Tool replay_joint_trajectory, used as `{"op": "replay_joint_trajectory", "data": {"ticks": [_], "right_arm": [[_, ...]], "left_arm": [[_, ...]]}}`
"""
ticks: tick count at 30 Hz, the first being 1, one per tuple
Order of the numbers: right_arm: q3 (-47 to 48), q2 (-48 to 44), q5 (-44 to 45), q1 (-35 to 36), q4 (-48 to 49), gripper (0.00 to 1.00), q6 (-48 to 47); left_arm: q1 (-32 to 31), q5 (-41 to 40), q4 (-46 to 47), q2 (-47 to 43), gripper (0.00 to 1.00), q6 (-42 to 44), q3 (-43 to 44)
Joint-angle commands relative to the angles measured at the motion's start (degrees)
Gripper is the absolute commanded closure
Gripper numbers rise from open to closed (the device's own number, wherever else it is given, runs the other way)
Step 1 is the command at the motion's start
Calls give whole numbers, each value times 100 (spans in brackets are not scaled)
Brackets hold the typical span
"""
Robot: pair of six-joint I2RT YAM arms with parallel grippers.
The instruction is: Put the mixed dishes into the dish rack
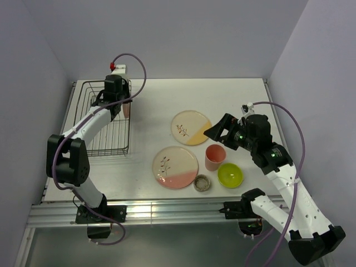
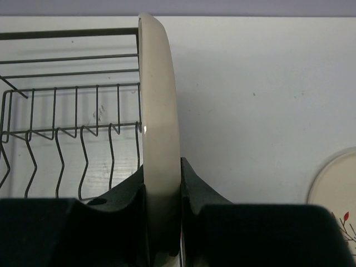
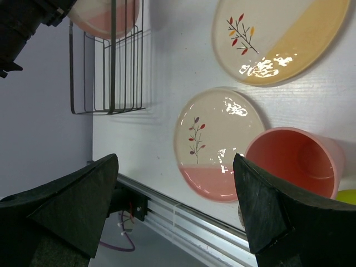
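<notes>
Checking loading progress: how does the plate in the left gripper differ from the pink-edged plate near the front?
The held plate stands on edge, clamped by the left gripper at the dish rack; the pink-edged plate lies flat on the table, untouched. The flat one shows a leaf sprig; none is visible on the held one. Both are round, cream and part pink.

Three plates: one held on edge at the rack [image 2: 158, 128], one with a yellow segment [image 1: 191, 127], one with a pink segment [image 1: 175, 167]. One cup [image 1: 214, 157]. One bowl [image 1: 230, 174]. One small speckled dish [image 1: 202, 182]. One wire rack [image 1: 103, 119]. Two arms, each with one gripper: left [image 2: 164, 192], right [image 3: 178, 208].
</notes>
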Motion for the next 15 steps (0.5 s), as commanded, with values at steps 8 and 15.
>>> {"op": "replay_joint_trajectory", "data": {"ticks": [8, 15], "right_arm": [[-95, 80, -82, 31, 346, 9, -73], [-112, 89, -91, 31, 329, 9, -99]], "left_arm": [[-83, -335, 574, 123, 97, -2, 295], [-83, -538, 476, 291, 47, -133, 418]]}}
